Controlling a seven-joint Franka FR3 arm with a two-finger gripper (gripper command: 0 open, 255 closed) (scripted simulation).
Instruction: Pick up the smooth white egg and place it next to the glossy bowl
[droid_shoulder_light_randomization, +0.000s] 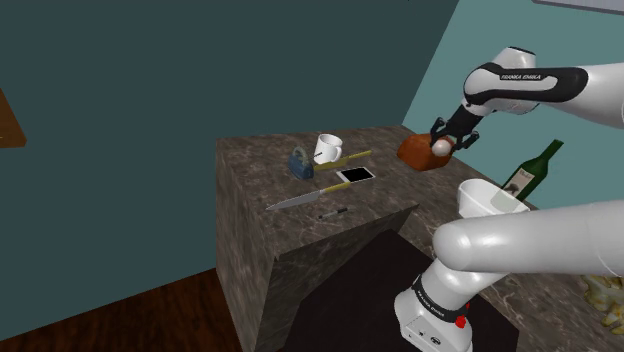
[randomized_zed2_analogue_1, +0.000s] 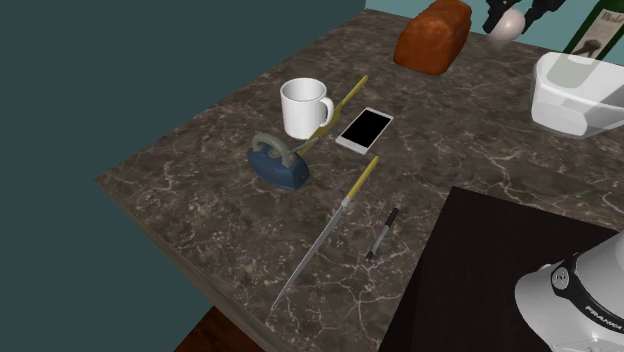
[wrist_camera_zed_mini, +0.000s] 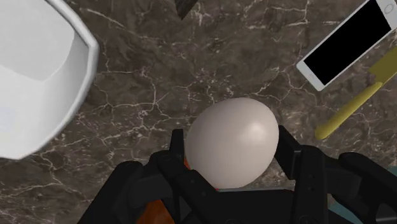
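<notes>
A smooth white egg sits between my black fingers, which clasp it from both sides. My gripper hangs in the air with the egg just in front of a brown bread loaf. The glossy white bowl stands on the dark marble counter, nearer the stand than the egg. In the second exterior view the egg hangs under the gripper at the top, between the loaf and the bowl. Seen from the wrist, the bowl lies off to one side below the egg.
A white mug, a blue padlock-like object, a phone, a long knife, a pen and a yellow-handled utensil lie on the counter. A green wine bottle stands behind the bowl.
</notes>
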